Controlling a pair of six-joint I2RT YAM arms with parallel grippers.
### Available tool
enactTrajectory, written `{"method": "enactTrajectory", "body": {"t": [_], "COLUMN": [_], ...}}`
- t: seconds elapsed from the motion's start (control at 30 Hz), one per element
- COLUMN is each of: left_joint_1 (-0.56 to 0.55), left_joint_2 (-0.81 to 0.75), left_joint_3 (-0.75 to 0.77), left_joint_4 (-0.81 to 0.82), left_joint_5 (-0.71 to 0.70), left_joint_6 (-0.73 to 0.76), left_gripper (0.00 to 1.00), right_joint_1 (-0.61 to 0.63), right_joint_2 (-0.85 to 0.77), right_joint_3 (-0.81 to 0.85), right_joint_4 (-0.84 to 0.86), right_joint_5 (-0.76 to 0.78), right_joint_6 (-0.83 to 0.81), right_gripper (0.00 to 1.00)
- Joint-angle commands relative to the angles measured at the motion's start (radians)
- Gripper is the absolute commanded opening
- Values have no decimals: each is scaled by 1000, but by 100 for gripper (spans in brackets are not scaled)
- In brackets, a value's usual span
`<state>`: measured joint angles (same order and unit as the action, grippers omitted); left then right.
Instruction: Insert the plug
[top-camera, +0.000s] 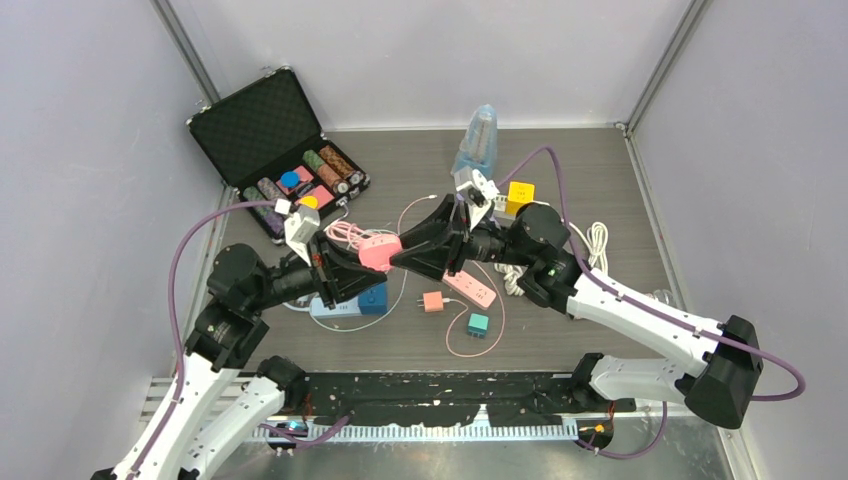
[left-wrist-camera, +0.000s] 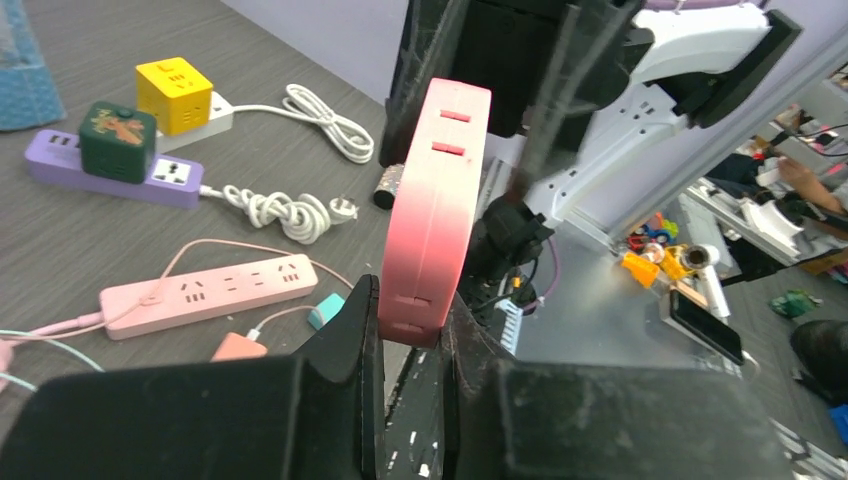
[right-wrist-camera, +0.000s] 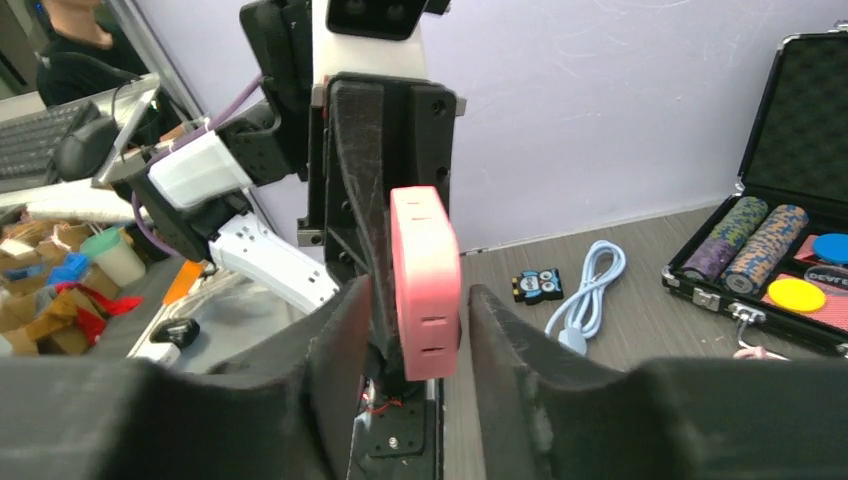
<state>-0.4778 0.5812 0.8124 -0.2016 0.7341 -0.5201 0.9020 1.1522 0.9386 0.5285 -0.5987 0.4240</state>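
A pink socket block (top-camera: 378, 250) hangs in the air between both arms, above the table's middle. My left gripper (top-camera: 362, 264) is shut on its lower end; in the left wrist view the black fingers (left-wrist-camera: 352, 330) press both flat sides of the block (left-wrist-camera: 435, 200). My right gripper (top-camera: 402, 254) comes in from the right and straddles the block's other end (right-wrist-camera: 425, 270). Its jaws stand open, with a narrow gap on each side of the block (right-wrist-camera: 418, 300). A pink cable (top-camera: 345, 235) lies on the table beyond the block. I cannot pick out the plug itself.
On the table lie a pink power strip (top-camera: 470, 288), an orange adapter (top-camera: 433, 301), a teal adapter (top-camera: 478, 323) and a blue strip (top-camera: 350, 305). A black chip case (top-camera: 270, 130) stands open at back left. A yellow cube socket (top-camera: 519, 196) sits at the back.
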Motion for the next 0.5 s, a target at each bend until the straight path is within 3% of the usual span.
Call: {"method": "enactTrajectory", "body": {"t": [0.0,0.03,0.13,0.23,0.47], "left_joint_1": [2,2,2,2,2], "left_joint_2": [24,30,45,57,100], "left_joint_3": [57,66,93,120,196], "left_joint_4": [-56,-82,-151,-220,-402], "left_joint_5": [-23,-13,22,25,12], "left_joint_6": [125,150,227,303,456], "left_gripper": [0,0,0,0,0], "right_joint_1": [16,15,15,15,15], "right_joint_2": [-7,-6,10,25,122], "right_joint_3": [59,79,172,249,469], "right_joint_4": [-84,-117,-366,-588,-896], "right_joint_5": [-45,-60,-76,-50,-43], "right_joint_6": [-41,-92,-229,-379,-573], "right_gripper": [60,74,89,93,95]}}
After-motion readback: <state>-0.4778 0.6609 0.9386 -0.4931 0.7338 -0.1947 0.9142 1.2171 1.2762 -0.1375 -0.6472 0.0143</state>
